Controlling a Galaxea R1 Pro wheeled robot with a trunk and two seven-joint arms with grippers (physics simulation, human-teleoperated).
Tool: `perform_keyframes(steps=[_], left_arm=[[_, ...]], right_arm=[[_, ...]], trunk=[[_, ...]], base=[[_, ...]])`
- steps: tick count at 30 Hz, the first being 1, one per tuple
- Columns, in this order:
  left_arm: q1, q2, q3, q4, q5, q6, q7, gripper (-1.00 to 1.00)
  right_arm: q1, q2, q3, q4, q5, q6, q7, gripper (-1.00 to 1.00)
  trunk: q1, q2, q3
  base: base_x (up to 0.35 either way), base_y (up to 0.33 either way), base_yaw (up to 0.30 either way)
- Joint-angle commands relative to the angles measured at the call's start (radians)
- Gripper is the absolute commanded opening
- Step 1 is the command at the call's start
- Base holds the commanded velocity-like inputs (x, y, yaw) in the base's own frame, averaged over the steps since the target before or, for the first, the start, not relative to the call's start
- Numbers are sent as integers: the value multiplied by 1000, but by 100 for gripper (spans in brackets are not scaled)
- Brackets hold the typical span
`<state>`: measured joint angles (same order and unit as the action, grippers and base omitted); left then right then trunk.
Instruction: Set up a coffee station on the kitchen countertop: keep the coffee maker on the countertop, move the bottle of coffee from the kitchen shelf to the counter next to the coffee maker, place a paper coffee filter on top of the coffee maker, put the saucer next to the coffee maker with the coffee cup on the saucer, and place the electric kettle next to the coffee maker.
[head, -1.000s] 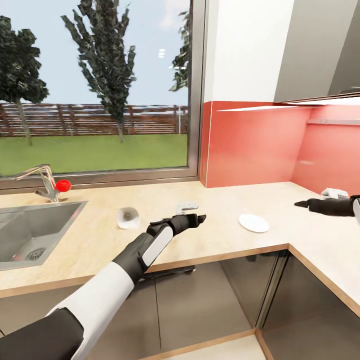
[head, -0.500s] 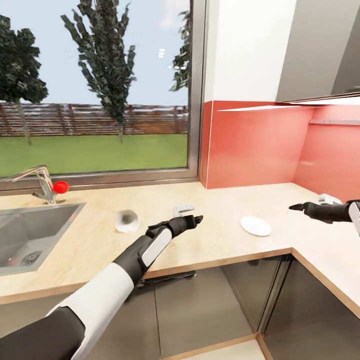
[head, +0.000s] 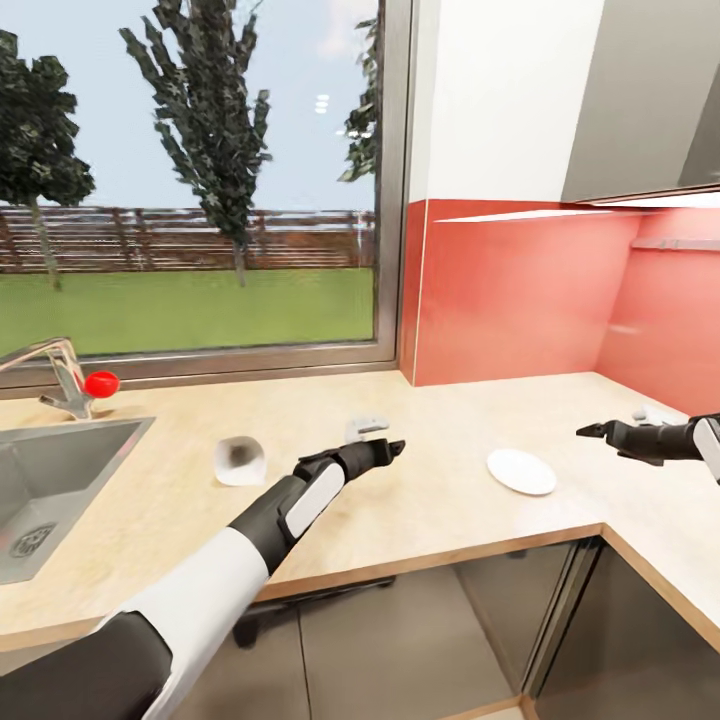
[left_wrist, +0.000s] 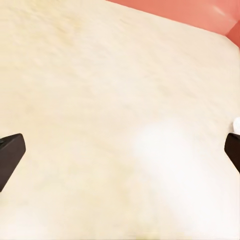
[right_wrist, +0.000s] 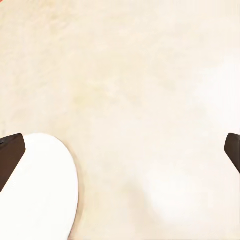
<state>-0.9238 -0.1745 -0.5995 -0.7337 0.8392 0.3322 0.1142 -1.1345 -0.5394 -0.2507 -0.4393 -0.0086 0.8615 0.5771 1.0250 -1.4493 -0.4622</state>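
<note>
The white saucer lies flat on the light wood kitchen countertop and also shows in the right wrist view. My right gripper hovers open just right of it, fingertips wide apart. My left gripper is open over bare counter. A white paper coffee filter lies on its side left of that arm. The coffee maker, bottle of coffee, electric kettle and kitchen shelf are out of view.
A steel sink with a faucet and red knob is at the far left. A big window and a red backsplash back the counter, which turns a corner at right. A small white object sits behind the right gripper.
The whole view has shifted, so the camera moved. My right gripper has come closer to the saucer. The left gripper holds about the same spot over bare counter.
</note>
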Motion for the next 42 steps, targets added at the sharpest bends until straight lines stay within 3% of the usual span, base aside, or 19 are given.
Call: perform_keyframes(steps=[1,6,20,34,42], left_arm=[[-1,0,-13,-1,10,2,9,100],[-1,0,-33,-1,11,2,9,100],[0,0,-36,18,12,4,7,100],[2,0,-45,49,12,4,2,100],[4,0,-45,50,11,2,1,100]], right_arm=[[-1,0,-4,0,-1,7,2,100],[-1,-1,-3,18,0,1,7,100],[2,5,1,112,-1,-25,16,100],[7,5,1,117,2,-27,17,100],[7,7,2,164,4,-98,17,100]], trunk=[[0,-1,-1],[0,-1,-1],[0,-1,-1],[0,-1,-1],[0,-1,-1]], base=[[9,-43,0],[49,-199,0],[5,-86,0],[73,-187,0],[50,-74,0]])
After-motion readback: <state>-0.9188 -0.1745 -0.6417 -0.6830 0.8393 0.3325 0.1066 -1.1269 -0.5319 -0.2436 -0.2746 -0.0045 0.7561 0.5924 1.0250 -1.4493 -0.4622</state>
